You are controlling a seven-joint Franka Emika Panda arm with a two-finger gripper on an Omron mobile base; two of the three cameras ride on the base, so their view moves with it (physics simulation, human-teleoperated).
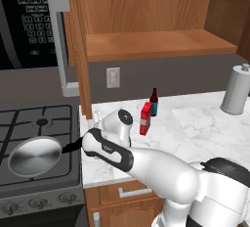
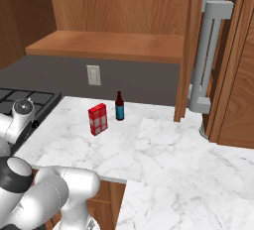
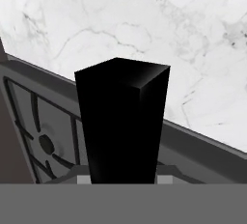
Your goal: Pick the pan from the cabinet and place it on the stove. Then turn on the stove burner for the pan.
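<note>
The silver-grey pan [image 1: 35, 156] is held tilted above the front grate of the dark stove [image 1: 29, 118], covering the stove burner beneath it. Its black handle [image 1: 71, 147] points right toward the counter. My gripper [image 1: 83, 145] is at the handle's end, at the stove's right edge, and is shut on it. In the hand view the black handle [image 3: 123, 121] rises between my gripper's [image 3: 123, 179] fingers, above the grate and the marble. The brown cabinet [image 1: 151, 42] above stands open, its shelf bare, and its door [image 1: 78, 50] hangs over the stove's edge.
A red box [image 1: 145, 118] and a dark bottle [image 1: 154, 102] stand on the marble counter [image 1: 195, 123] behind my arm. A paper towel roll [image 1: 236, 89] is at the far right. The microwave [image 1: 24, 20] hangs over the stove, and grey knobs [image 1: 39, 203] line its front.
</note>
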